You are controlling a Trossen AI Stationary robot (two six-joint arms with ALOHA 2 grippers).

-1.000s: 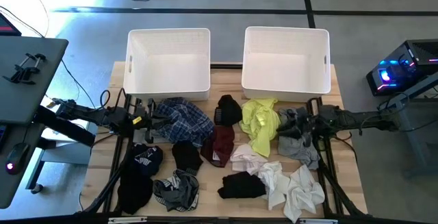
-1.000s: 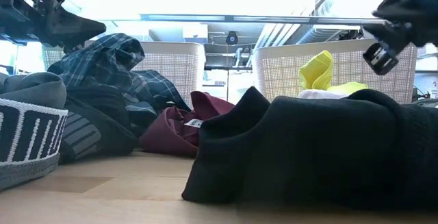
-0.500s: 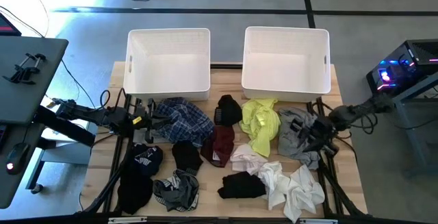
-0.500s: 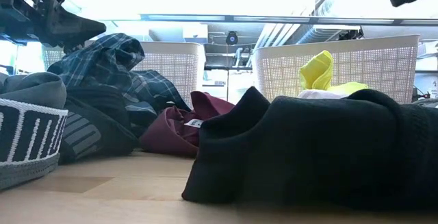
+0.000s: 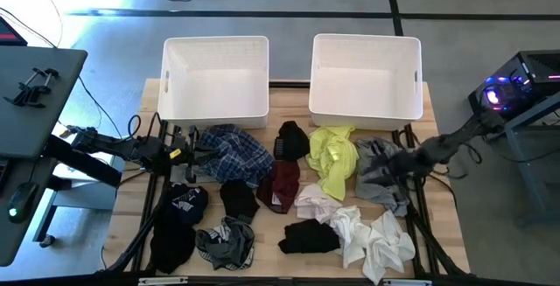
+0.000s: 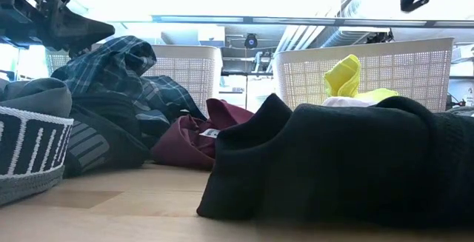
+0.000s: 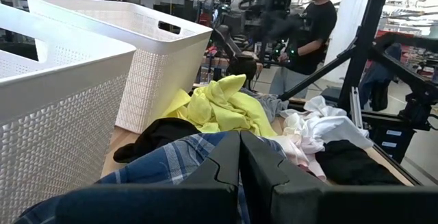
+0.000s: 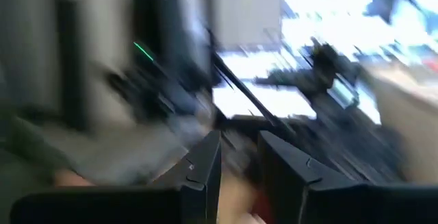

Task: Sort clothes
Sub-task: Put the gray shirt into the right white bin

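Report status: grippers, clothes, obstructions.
Left gripper shut, empty, beside blue plaid garment. Right gripper over grey garment, holding nothing. Both bins empty. Nothing obstructing.

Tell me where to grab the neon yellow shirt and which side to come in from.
Grip the neon yellow shirt at the bunched fold that stands up highest, probably coming straight down from above. It is crumpled into a mound, the low view shows a raised peak, and other clothes crowd its sides, so a sideways approach would likely snag them. The right gripper is the nearer one.

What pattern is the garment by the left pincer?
Blue plaid garment; clearest in the high view.
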